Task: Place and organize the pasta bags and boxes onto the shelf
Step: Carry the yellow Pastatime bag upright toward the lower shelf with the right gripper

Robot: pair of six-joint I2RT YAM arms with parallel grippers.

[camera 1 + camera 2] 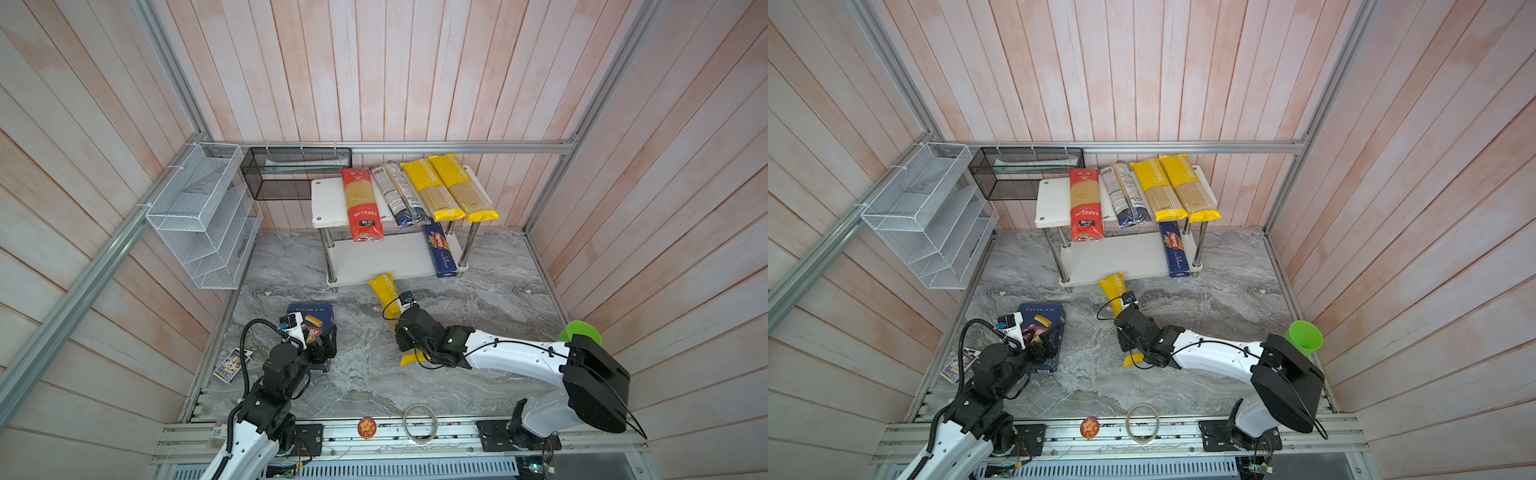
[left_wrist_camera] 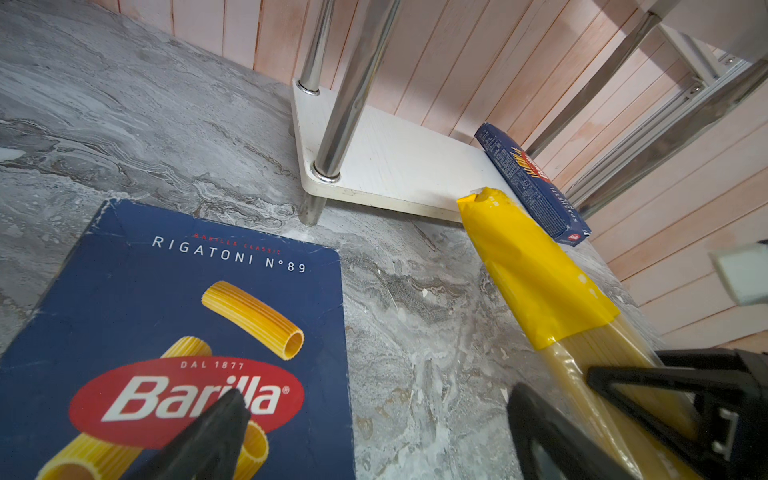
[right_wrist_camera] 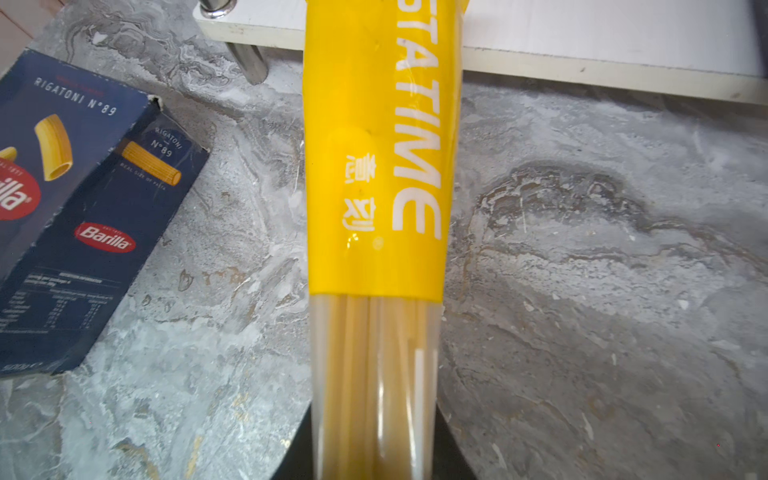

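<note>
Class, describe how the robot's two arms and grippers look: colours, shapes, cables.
The left arm and right arm have white shells, black joints and loose black cables. The left gripper and right gripper have black, tapered fingers.

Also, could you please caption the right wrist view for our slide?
Right gripper holding yellow PASTATIME bag toward the shelf, rigatoni box lying nearby.

Yellow bag (image 3: 376, 166), dark blue box (image 3: 62, 216)
</note>
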